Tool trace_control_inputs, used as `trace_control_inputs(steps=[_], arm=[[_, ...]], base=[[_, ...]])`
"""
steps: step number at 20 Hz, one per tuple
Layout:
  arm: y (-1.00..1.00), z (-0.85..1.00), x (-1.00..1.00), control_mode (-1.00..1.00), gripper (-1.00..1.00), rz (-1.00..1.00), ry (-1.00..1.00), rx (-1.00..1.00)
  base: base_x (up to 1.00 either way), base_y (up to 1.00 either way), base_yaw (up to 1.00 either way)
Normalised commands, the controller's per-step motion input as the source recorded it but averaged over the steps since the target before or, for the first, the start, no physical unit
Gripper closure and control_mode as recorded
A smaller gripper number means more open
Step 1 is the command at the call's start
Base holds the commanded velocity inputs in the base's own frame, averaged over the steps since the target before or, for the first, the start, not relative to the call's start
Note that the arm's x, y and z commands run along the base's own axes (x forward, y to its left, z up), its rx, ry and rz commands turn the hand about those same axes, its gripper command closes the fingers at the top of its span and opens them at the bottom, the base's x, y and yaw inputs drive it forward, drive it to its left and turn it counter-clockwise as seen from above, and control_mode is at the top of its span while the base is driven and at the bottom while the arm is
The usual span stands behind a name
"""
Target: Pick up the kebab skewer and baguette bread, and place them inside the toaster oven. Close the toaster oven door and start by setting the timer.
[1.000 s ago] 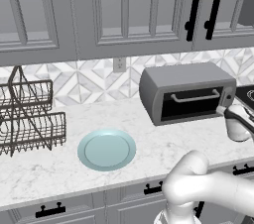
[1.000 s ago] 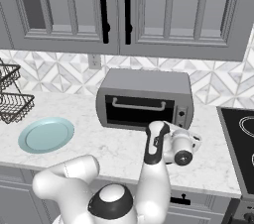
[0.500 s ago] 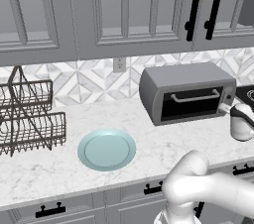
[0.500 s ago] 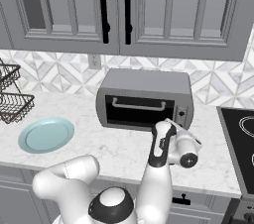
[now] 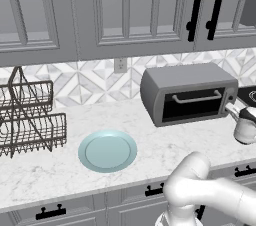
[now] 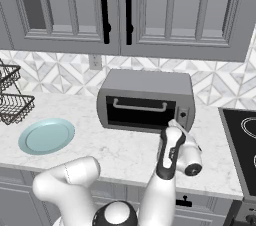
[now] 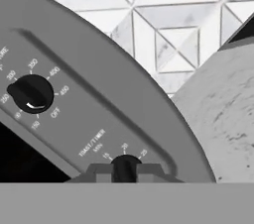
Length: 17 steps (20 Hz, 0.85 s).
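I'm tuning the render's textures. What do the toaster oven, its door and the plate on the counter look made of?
Toaster oven: apparently metal, matte grey, evenly shaded, rounded corners.
Toaster oven door: likely dark glass, near-black panel in a grey frame, with a silvery, probably metal, bar handle.
Plate: possibly glazed ceramic or glass, pale blue-green, smooth with a soft sheen.
Counter: marble-like, white, grey-veined.

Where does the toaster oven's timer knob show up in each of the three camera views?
Left base view: hidden behind the gripper at the toaster oven right edge.
Right base view: too small to tell, beside the gripper.
Hand view: timer knob, bottom centre.
Shared landmark: patterned backsplash.
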Motion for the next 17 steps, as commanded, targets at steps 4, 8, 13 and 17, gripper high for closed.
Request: trace_control_inputs(steps=[4, 8, 13, 17], arm=[[0.0, 0.0, 0.0, -1.0, 1.0, 0.0, -0.07, 0.23], [0.0, 0.0, 0.0, -1.0, 1.0, 0.0, -0.05, 0.24], [0.0, 0.0, 0.0, -1.0, 1.0, 0.0, -0.03, 0.24], [0.0, 0.0, 0.0, -1.0, 1.0, 0.0, -0.04, 0.24]], base=[[0.0, 0.0, 0.0], [0.0, 0.0, 0.0], [0.0, 0.0, 0.0], [0.0, 0.0, 0.0]])
